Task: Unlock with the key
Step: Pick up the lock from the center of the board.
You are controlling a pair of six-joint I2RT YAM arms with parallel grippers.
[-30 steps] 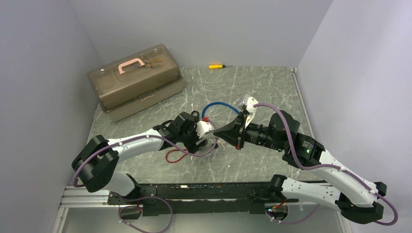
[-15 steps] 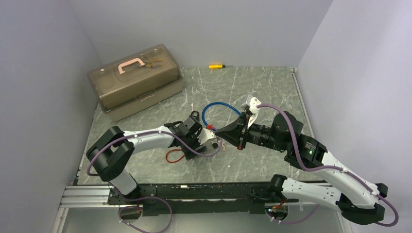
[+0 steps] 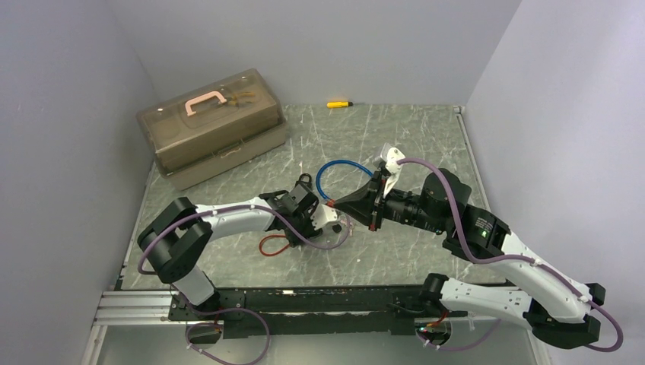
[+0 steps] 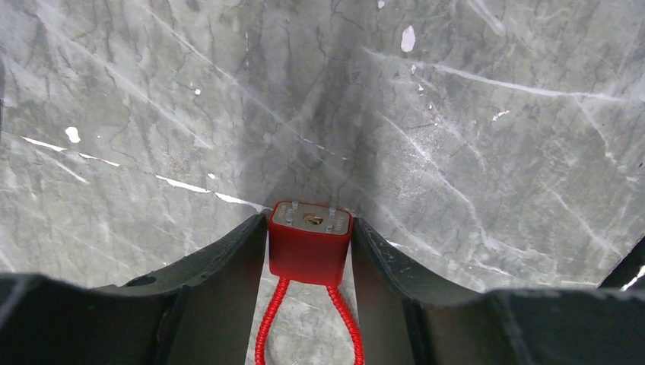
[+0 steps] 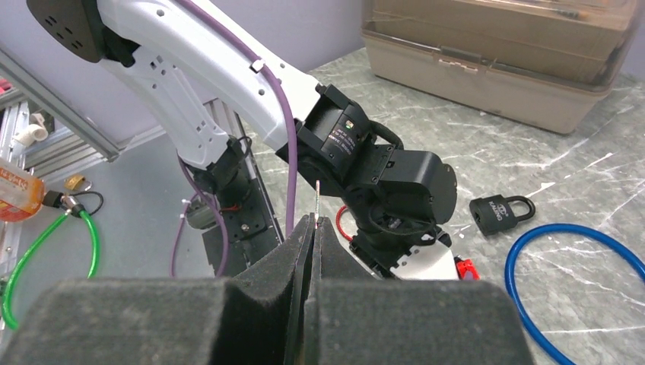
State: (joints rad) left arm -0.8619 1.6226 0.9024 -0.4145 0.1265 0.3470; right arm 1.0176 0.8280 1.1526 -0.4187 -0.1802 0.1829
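1. Location: the red lock (image 4: 309,247) sits low in the centre of the left wrist view, resting on the desk (image 4: 456,114). Its keyhole (image 4: 311,219) faces my wrist.
2. My left fingers (image 4: 236,262) pinch the lock body, one pad against each flat side. The red cable loop (image 4: 266,334) lies between them.
3. My right fingers (image 5: 297,251) are pressed together on the key (image 5: 316,199). Only its thin blade shows, standing upright just above the fingertips at the centre of the right wrist view.
4. Handling, lock: I judge the body small, rigid and fairly dense, with smooth coated sides that could slip or twist under torque. The flat side faces are the correct hold. The cable is limp and gives no support.
5. Handling, key: I judge it light, stiff and thin. Held by its head alone, it could pivot in the pads if it meets the keyhole off-axis.
6. Risk: the keyhole is small and the blade narrow, so alignment needs care before any push. Turning the key will load my left hold.
7. Note: a black padlock (image 5: 498,211) lies on the desk at the right of the right wrist view, apart from the work.
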